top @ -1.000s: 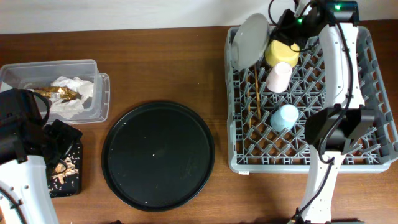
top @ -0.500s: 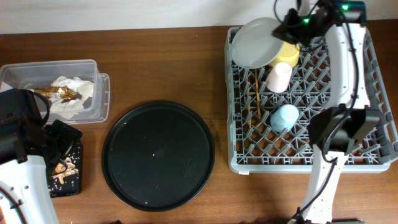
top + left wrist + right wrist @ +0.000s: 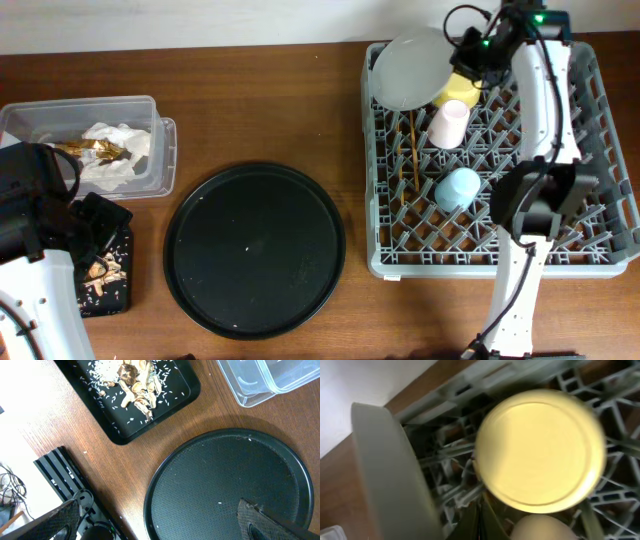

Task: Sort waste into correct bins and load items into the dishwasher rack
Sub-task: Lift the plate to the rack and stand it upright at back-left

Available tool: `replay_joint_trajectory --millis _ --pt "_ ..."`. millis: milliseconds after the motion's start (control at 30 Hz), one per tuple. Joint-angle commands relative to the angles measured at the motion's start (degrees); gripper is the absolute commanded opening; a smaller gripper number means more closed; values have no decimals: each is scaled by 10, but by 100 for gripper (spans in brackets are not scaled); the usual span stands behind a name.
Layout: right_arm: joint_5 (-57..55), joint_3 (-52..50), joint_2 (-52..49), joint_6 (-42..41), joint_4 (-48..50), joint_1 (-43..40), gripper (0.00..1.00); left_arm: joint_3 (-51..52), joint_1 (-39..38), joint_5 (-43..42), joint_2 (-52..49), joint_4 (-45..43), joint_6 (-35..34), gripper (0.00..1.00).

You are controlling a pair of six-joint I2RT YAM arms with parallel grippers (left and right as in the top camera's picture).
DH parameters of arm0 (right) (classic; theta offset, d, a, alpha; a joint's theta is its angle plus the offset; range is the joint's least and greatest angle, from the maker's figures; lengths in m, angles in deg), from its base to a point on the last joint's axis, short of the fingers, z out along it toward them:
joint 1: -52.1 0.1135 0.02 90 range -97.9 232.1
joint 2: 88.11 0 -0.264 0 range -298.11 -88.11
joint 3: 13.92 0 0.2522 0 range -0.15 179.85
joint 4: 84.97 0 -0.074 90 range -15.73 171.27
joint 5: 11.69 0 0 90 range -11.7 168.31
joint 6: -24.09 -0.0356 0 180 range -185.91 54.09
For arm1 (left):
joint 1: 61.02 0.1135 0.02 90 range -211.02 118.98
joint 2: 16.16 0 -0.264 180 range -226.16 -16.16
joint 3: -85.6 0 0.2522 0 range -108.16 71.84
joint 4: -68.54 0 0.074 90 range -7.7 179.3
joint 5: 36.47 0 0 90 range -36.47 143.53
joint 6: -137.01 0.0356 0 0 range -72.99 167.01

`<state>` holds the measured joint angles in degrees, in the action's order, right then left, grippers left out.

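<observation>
The grey dishwasher rack [image 3: 590,150] holds the round grey-white plate [image 3: 412,68], which leans at the back left corner. Also in it are the yellow bowl [image 3: 458,90], pink cup [image 3: 449,124], blue cup [image 3: 459,188] and chopsticks [image 3: 408,160]. My right gripper [image 3: 472,58] hovers shut over the bowl [image 3: 540,450], its fingertips [image 3: 480,520] pressed together with nothing between them. The plate [image 3: 390,470] leans with its face tilted upward just to their left. My left gripper [image 3: 160,527] hangs wide open and empty above the round tray's rim. Napkin [image 3: 115,150] and gold wrapper [image 3: 92,150] lie in the clear tub [image 3: 160,160]. Food scraps [image 3: 135,380] are in the small black tray [image 3: 120,435].
A large round black tray [image 3: 254,250] sits mid-table between the bins and the rack. My left arm [image 3: 30,230] stands at the front left beside the small black tray [image 3: 122,290]. A black ribbed block [image 3: 60,475] and cables lie off the table's edge in the left wrist view.
The plate has tipped from nearly edge-on to facing more upward in the rack's back left corner. My right gripper shifted slightly, staying shut. The left arm has not moved.
</observation>
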<state>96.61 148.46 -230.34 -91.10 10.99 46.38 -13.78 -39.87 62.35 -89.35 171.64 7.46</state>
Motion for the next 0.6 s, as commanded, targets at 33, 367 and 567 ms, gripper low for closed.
replay_joint_trajectory --millis 33,367,567 --pt "66 -3 2 45 12 8 4 -6 4 0 2 -1 -3 99" --pt "287 30 25 124 4 33 4 -6 4 0 2 -1 -3 99" --pt "192 35 66 124 -53 47 4 -6 4 0 2 -1 -3 99"
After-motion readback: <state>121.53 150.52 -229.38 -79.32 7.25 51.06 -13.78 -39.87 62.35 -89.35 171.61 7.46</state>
